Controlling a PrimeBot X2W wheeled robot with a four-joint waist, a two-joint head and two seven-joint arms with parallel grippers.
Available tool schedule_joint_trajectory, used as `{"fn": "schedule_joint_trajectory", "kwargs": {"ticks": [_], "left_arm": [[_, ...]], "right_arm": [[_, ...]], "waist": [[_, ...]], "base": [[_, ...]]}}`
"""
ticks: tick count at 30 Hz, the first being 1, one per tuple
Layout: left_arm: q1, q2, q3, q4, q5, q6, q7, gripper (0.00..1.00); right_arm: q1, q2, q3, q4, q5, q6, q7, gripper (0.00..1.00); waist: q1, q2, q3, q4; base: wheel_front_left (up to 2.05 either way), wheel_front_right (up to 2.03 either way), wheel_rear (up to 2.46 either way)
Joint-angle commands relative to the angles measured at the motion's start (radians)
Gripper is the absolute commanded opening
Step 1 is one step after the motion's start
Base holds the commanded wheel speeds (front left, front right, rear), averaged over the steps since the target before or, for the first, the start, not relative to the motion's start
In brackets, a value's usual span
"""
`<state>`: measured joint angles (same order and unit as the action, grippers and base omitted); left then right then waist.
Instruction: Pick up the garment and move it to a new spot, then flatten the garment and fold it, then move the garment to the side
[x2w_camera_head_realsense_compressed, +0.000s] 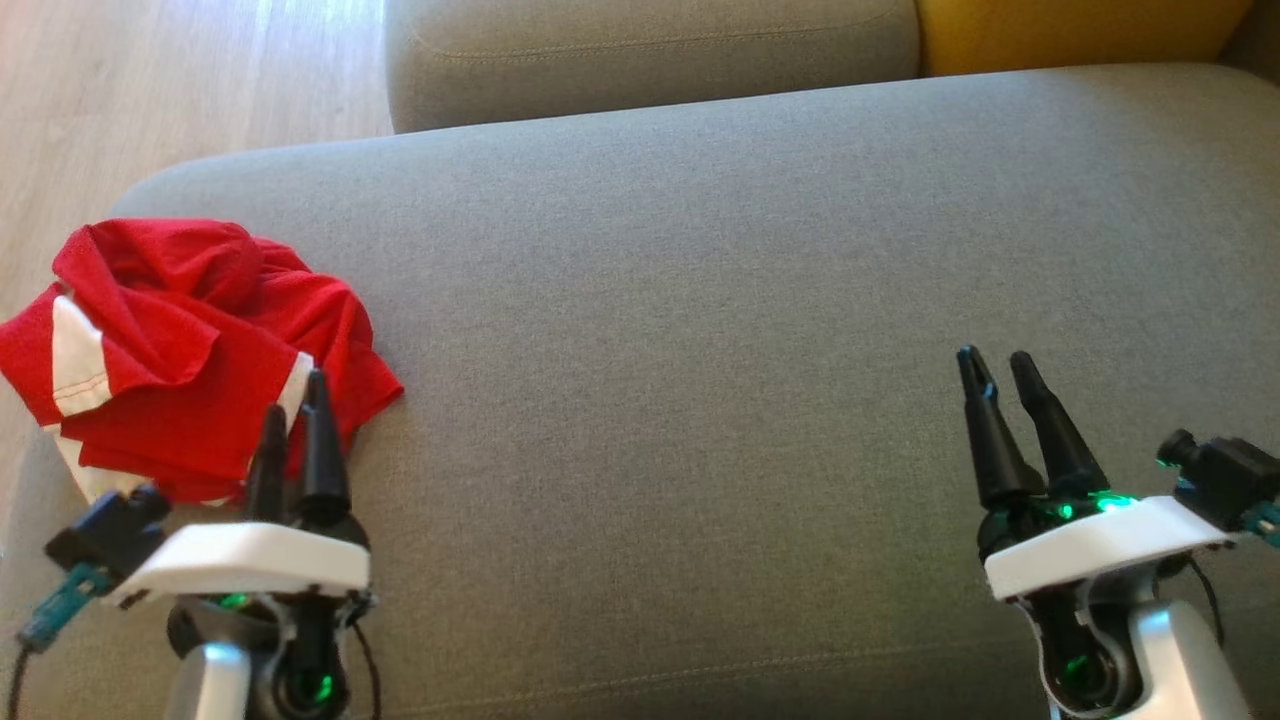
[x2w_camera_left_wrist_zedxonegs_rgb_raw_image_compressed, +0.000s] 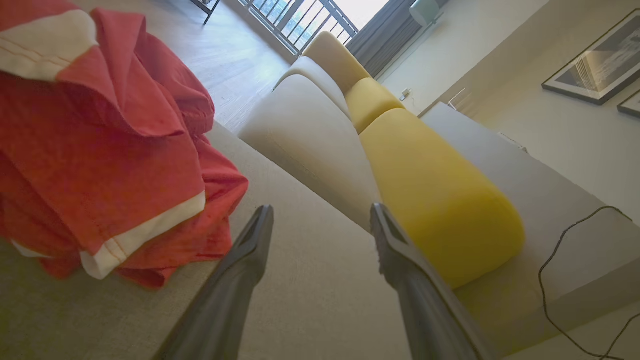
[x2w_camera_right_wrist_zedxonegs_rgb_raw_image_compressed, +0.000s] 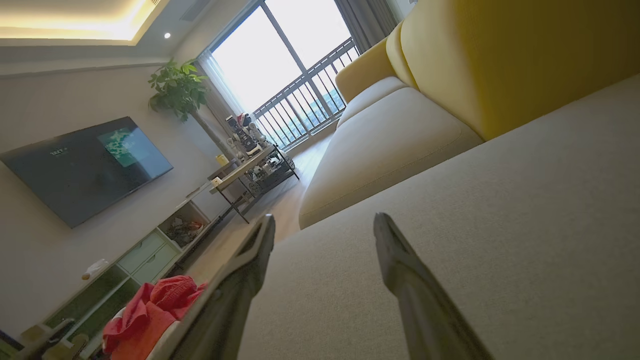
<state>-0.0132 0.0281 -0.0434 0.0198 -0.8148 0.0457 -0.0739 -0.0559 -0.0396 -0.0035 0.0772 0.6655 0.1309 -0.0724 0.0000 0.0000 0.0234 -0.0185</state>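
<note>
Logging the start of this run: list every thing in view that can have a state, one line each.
garment: crumpled in a heap at the left end of the sofa seat, neither flattened nor folded, not held.
left gripper: open, empty, beside the garment.
right gripper: open, empty, over bare seat, far from the garment.
television: seems switched on, picture showing.

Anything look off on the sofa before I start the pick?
Only the red garment: it lies crumpled in a heap at the left end of the grey seat cushion, apparently lapping over its edge. Nothing looks spilled or damaged.
</note>
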Motion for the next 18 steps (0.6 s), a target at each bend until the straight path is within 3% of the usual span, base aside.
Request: {"fn": "schedule_joint_trajectory", "kwargs": {"ticks": [1, 6, 18], "left_arm": [[-0.040, 0.014, -0.004, -0.045, 0.056, 0.013, -0.016, 1.00], [-0.041, 0.035, -0.065, -0.034, 0.168, 0.053, -0.031, 1.00], [-0.061, 0.122, -0.217, 0.010, 0.350, 0.188, -0.063, 1.00]], "right_arm": [[-0.057, -0.013, 0.024, -0.054, -0.050, 0.000, -0.015, 1.00], [-0.057, -0.012, 0.044, -0.080, -0.151, 0.000, -0.030, 1.00], [-0.048, -0.007, 0.066, -0.075, -0.270, 0.000, -0.063, 1.00]], "waist": [[0.0000, 0.0000, 0.000, -0.001], [0.0000, 0.0000, 0.002, -0.008], [0.0000, 0.0000, -0.002, -0.025]], "base": [[0.00, 0.00, 0.00], [0.00, 0.00, 0.00], [0.00, 0.00, 0.00]]}}
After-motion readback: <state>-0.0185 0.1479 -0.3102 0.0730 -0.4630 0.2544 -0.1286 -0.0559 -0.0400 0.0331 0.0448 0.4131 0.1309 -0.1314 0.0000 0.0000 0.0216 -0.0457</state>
